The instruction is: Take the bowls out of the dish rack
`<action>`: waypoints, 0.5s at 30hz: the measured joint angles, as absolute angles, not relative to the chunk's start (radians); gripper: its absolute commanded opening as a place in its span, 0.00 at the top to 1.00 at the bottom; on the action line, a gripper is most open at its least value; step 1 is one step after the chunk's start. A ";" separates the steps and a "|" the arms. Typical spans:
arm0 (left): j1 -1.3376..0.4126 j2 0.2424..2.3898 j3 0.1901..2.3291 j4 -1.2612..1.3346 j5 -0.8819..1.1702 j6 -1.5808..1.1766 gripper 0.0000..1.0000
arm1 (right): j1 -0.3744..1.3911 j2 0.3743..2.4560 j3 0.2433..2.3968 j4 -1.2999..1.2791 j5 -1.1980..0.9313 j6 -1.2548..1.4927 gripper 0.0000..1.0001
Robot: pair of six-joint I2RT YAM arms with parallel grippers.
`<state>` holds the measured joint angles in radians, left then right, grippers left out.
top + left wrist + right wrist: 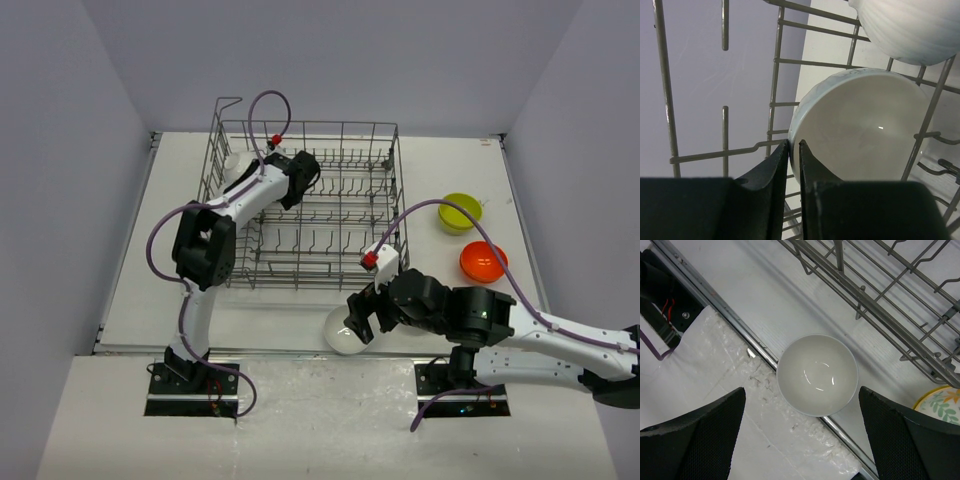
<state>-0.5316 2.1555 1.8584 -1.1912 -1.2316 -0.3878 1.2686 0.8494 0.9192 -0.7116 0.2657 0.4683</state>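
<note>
The grey wire dish rack (300, 200) stands at the back middle of the table. My left gripper (300, 178) reaches into its back left part. In the left wrist view the gripper (794, 145) is shut on the rim of a pale bowl (860, 130) standing on edge. A second white bowl (910, 30) leans just behind it. My right gripper (362, 318) is open and empty, hovering over a plain white bowl (345, 332) that sits upright at the table's front edge. In the right wrist view that bowl (817, 375) lies below and between the open fingers (700, 435).
A yellow-green bowl (460, 212) and an orange bowl (483, 262) sit on the table right of the rack. A floral cream bowl (940, 405) shows at the right wrist view's edge. The rack's front corner (880, 295) is close to the right gripper. Walls enclose the table.
</note>
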 measured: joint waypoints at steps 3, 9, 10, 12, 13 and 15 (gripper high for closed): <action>-0.527 2.154 1.836 -1.196 -1.241 -0.410 0.85 | 1.269 0.849 0.909 -0.707 0.263 0.466 0.06; -0.519 2.152 1.810 -1.198 -1.250 -0.428 0.82 | 1.268 0.848 0.902 -0.701 0.247 0.459 0.06; -0.517 2.152 1.809 -1.198 -1.250 -0.428 0.83 | 1.268 0.848 0.902 -0.700 0.244 0.458 0.06; -0.515 2.152 1.808 -1.198 -1.249 -0.428 0.85 | 1.268 0.848 0.901 -0.696 0.243 0.456 0.06; -0.514 2.152 1.807 -1.198 -1.248 -0.428 0.89 | 1.268 0.848 0.900 -0.694 0.243 0.455 0.06; -0.511 2.152 1.805 -1.197 -1.250 -0.428 0.99 | 1.267 0.848 0.898 -0.691 0.243 0.453 0.06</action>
